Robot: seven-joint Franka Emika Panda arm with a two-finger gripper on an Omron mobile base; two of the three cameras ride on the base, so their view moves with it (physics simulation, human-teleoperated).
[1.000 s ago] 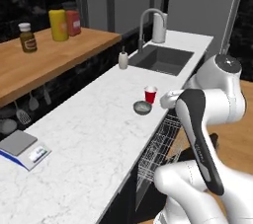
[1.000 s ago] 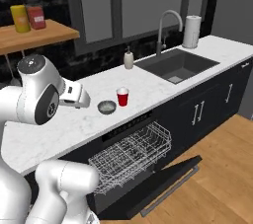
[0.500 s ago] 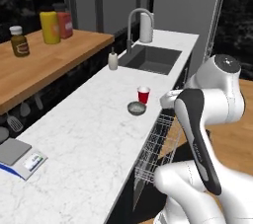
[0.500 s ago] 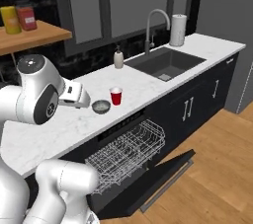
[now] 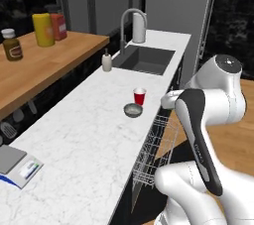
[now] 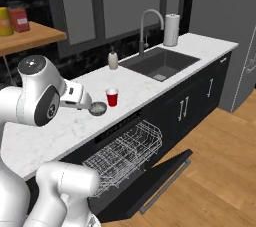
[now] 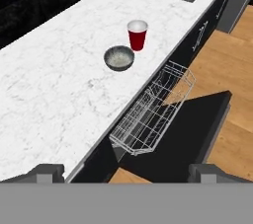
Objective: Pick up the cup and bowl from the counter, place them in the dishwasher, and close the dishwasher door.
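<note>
The red cup (image 5: 140, 96) (image 6: 112, 97) (image 7: 137, 34) stands upright on the white marble counter (image 5: 89, 140) near its front edge. The grey bowl (image 5: 133, 110) (image 6: 98, 108) (image 7: 119, 57) sits just beside it, apart from it. My gripper (image 7: 126, 171) hovers above and in front of the counter edge, open, with nothing between its fingertips (image 7: 47, 172). My hand (image 6: 75, 98) is still well short of the bowl. Below the counter the dishwasher door (image 6: 150, 186) (image 7: 188, 134) lies folded down, and the white wire rack (image 6: 127, 153) (image 7: 153, 114) is pulled out over it.
A dark sink (image 5: 144, 59) with a faucet (image 5: 130, 21) lies further along the counter, with a cream soap bottle (image 5: 106, 62) and a white roll (image 6: 171, 29) beside it. Bottles (image 5: 44, 29) stand on the brown wooden worktop. A scale (image 5: 20, 167) sits at the counter's near end.
The whole picture has shifted as the base turns to the right, bringing the sink and dishwasher no closer. Cup, bowl and rack stay in place. The gripper stays open.
</note>
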